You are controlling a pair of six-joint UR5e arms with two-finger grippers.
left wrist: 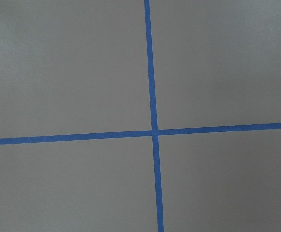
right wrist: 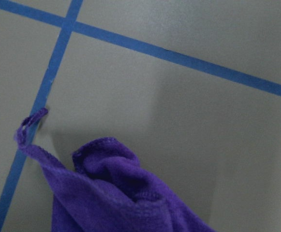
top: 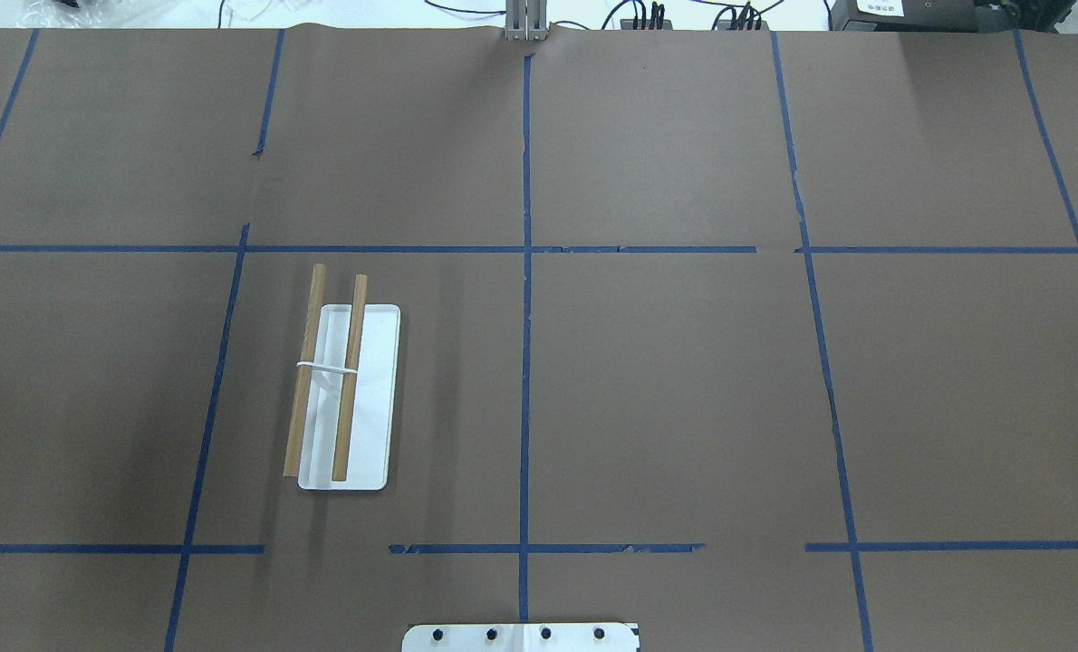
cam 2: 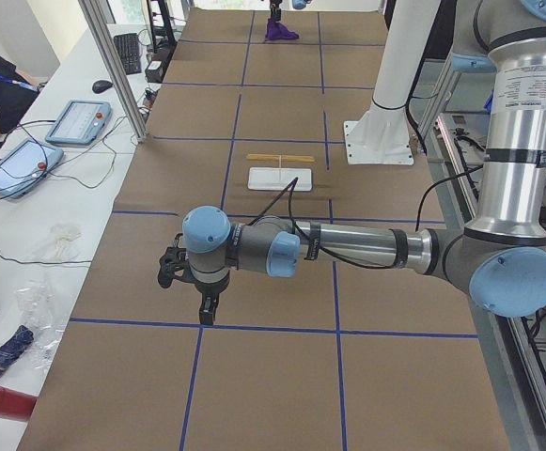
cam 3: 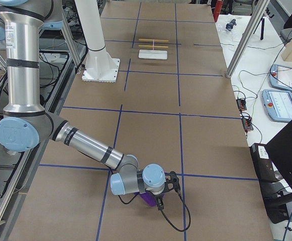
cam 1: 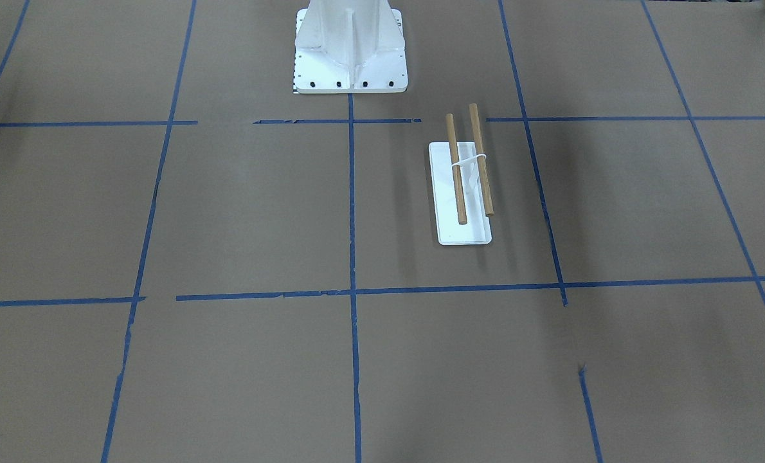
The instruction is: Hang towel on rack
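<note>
The rack (cam 1: 442,193) is a flat white base with two wooden dowels and stands on the brown table; it also shows in the overhead view (top: 378,398), the left view (cam 2: 280,178) and the right view (cam 3: 153,54). The purple towel (right wrist: 116,198) is bunched right under the right wrist camera, at the table's far right end (cam 3: 147,199) (cam 2: 280,31). My right gripper (cam 3: 159,202) is at the towel; I cannot tell whether it is open or shut. My left gripper (cam 2: 207,310) points down over bare table near the left end; I cannot tell its state.
The large white pedestal (cam 1: 350,58) (top: 521,637) stands at the robot's side of the table. Blue tape lines (left wrist: 152,131) grid the brown surface. Tablets (cam 2: 77,120) and cables lie on the side bench, with metal posts (cam 3: 246,35) at the table's far edge.
</note>
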